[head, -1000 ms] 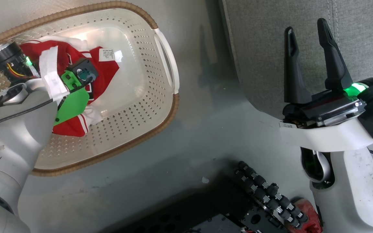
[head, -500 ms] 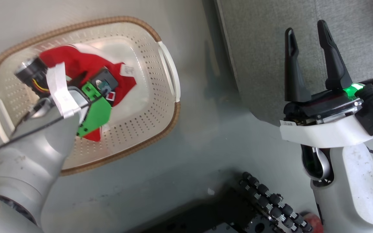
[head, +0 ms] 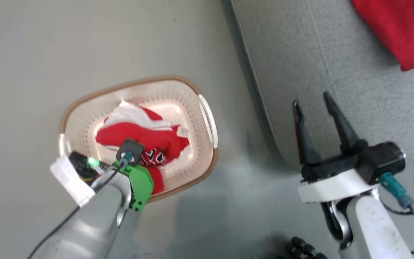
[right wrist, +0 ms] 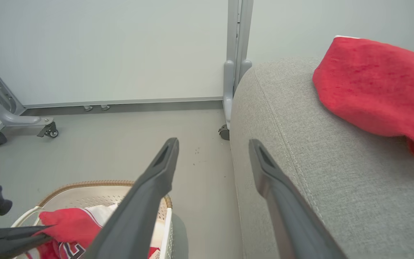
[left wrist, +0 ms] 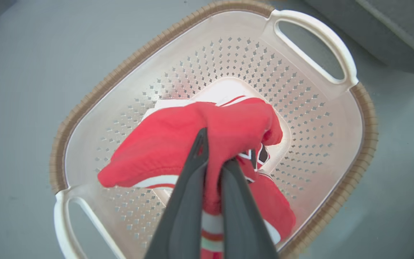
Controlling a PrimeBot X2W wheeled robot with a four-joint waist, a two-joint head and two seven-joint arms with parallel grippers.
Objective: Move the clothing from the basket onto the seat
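Observation:
A red garment with white stripes (left wrist: 228, 118) hangs bunched over the cream perforated basket (left wrist: 311, 104), and my left gripper (left wrist: 214, 151) is shut on a fold of it. In the head view the same garment (head: 138, 135) lies in the basket (head: 84, 102) with my left wrist above its near side. My right gripper (head: 313, 102) is open and holds nothing, over the front edge of the grey seat (head: 300, 64). A second red garment with pale lettering (head: 401, 32) lies on the seat, and it rests at the upper right (right wrist: 372, 93) in the right wrist view.
The basket stands on the grey floor (head: 49, 54) just left of the seat. A wall panel on a caster foot (right wrist: 49, 130) and a grey post (right wrist: 236, 54) stand behind. Black rollers of my base (head: 300, 248) lie at the bottom edge.
The head camera has pulled up and back, so the basket looks smaller and the second garment has come into view. My left gripper has drawn the garment up into a bunch. The right gripper stays open.

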